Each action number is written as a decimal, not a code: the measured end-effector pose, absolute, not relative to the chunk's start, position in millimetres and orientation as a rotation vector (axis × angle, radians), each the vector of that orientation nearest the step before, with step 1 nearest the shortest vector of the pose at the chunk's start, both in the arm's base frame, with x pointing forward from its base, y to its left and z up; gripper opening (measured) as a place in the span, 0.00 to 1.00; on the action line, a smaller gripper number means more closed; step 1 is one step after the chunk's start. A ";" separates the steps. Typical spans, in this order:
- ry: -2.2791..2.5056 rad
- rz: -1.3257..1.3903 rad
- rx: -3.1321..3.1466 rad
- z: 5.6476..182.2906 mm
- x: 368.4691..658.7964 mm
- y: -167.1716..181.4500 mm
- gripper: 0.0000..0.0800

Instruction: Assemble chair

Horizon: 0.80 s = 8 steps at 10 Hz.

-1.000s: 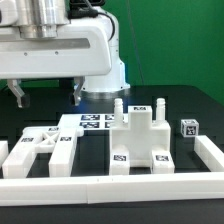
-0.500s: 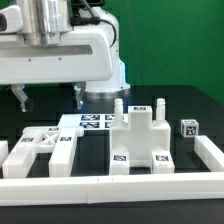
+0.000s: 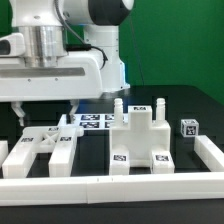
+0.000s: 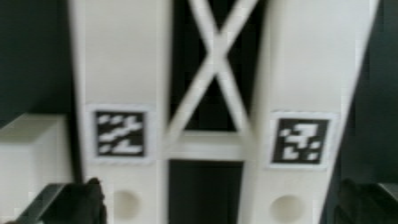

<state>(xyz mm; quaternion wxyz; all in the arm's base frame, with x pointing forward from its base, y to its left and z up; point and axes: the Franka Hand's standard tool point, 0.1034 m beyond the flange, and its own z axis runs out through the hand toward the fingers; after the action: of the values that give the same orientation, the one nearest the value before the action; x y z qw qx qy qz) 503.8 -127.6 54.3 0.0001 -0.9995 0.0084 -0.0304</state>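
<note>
The chair lies in white tagged parts on the black table. A frame part of two long bars joined by an X brace [image 3: 45, 148] lies at the exterior view's left and fills the wrist view [image 4: 210, 90]. My gripper [image 3: 46, 113] hangs just above it, open and empty. In the wrist view the gripper [image 4: 228, 205] has its dark fingertips [image 4: 75, 202] outside the two bars, not touching them. A blocky seat part with two upright pegs [image 3: 140, 138] stands in the middle. A small tagged cube [image 3: 188, 127] sits at the exterior view's right.
The marker board [image 3: 93, 122] lies flat behind the frame part, in front of the arm's base. A low white rim wall [image 3: 110, 186] runs along the front and up the exterior view's right side [image 3: 211, 150]. A short white block [image 3: 3, 151] is at the far left.
The arm has come down and forward, so the open gripper now hangs lower, close over the X-braced frame part. No part has moved.
</note>
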 end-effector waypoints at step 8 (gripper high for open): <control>0.076 -0.052 -3.142 29.8 514.1 -89.8 0.81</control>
<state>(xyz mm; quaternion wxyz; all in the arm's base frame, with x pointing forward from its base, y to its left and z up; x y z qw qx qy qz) 514.1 -89.8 29.8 -0.0010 -0.9996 0.0243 -0.0164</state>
